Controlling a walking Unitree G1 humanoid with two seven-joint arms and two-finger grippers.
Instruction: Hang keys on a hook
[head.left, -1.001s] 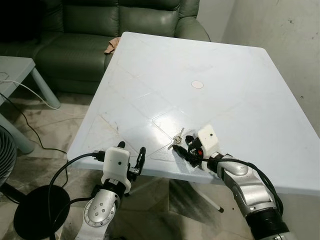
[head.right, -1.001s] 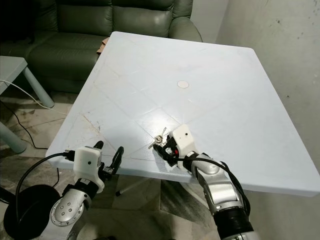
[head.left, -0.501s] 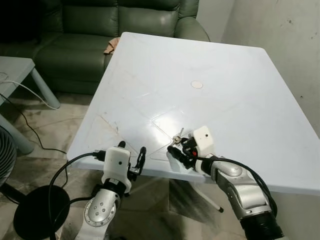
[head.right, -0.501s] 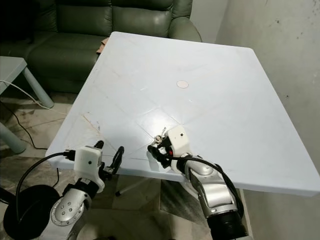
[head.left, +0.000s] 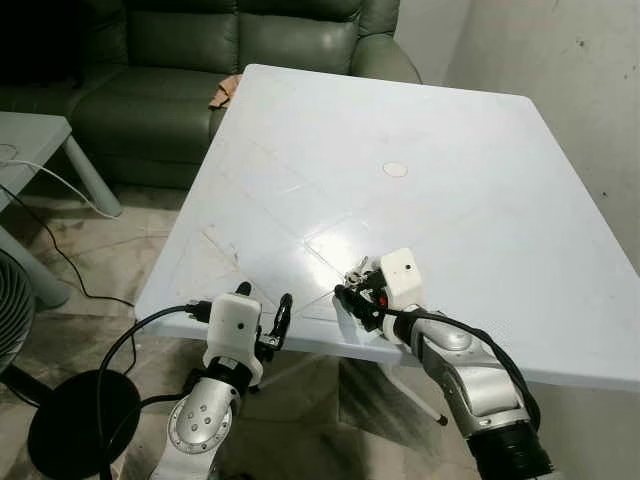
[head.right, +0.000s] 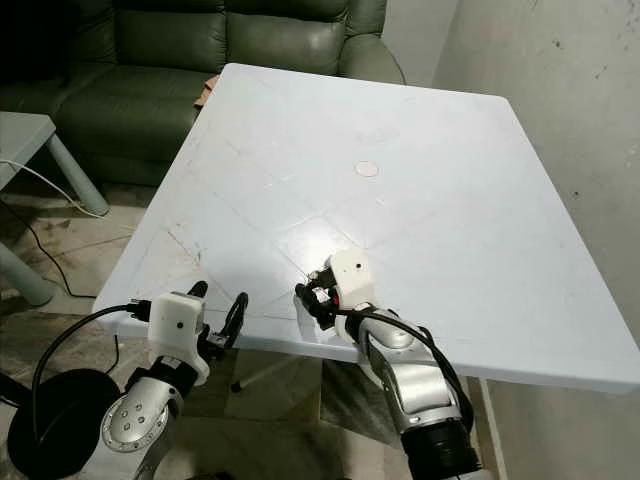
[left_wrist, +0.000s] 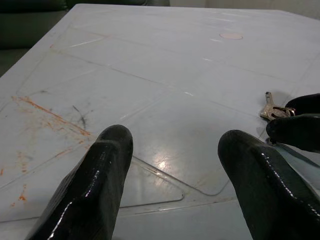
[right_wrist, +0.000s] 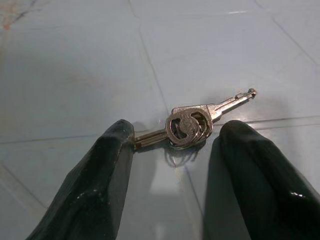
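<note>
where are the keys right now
The keys lie flat on the white table near its front edge, between the right gripper's open fingers.

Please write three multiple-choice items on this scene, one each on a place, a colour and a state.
1. Where do the keys lie?
A. On the sofa
B. On the white table, near its front edge
C. On the floor

2. What colour is the sofa behind the table?
A. Dark green
B. Red
C. White

3. How does the right hand stand?
A. Shut on the keys
B. Open, one finger on each side of the keys
C. Lifting the keys off the table

Key: 1 B, the keys rest flat on the tabletop; 2 A, its cushions are dark green; 3 B, the right wrist view shows a gap around the keys.
</note>
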